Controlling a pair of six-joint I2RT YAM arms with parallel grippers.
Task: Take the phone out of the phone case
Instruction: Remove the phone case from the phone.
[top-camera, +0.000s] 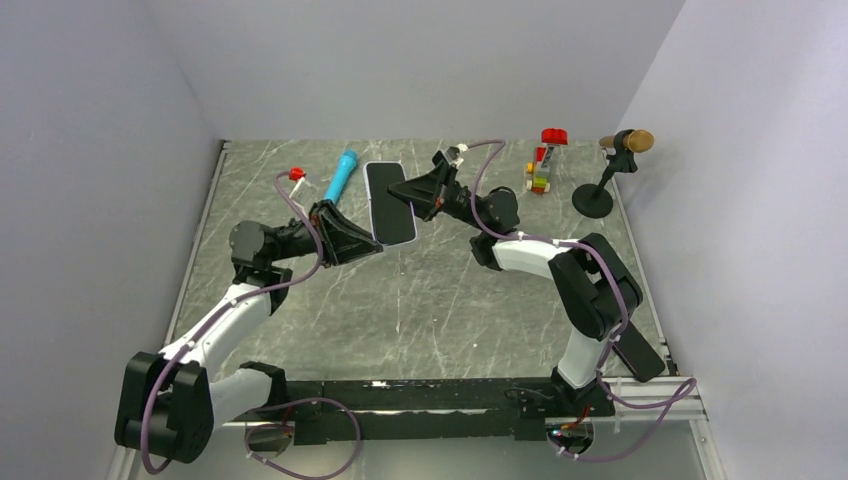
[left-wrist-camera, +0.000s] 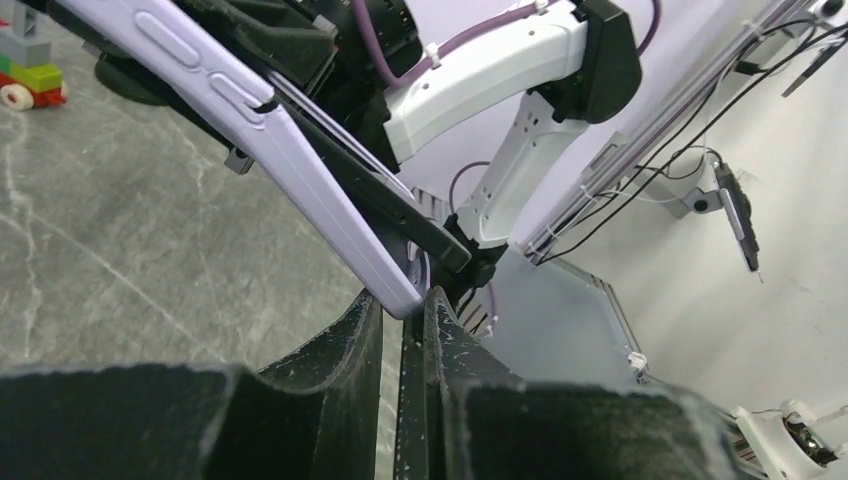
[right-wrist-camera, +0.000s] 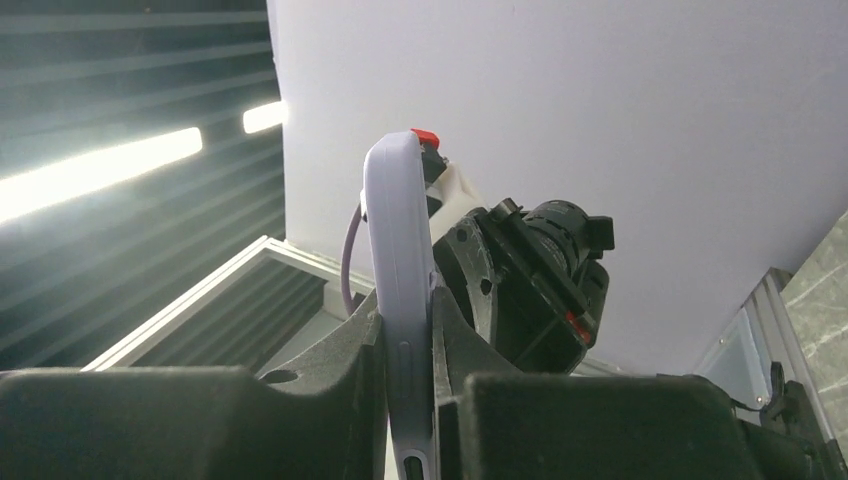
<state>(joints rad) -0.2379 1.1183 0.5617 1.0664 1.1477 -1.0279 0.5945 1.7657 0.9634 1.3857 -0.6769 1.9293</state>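
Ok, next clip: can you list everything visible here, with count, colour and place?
phone case: one, pale lilac, held off the table at far centre, one corner peeled away from the phone
phone: two, black, one mostly inside the case, one lying at the table's near right corner
tube: one, blue, lying on the table just left of the phone
toy block stack: one, mixed colours, far right of the table
microphone: one, gold head on a black stand, far right corner
table: one, grey marbled
left gripper: one, black, shut on the case's near corner
right gripper: one, black, shut on the case's edge
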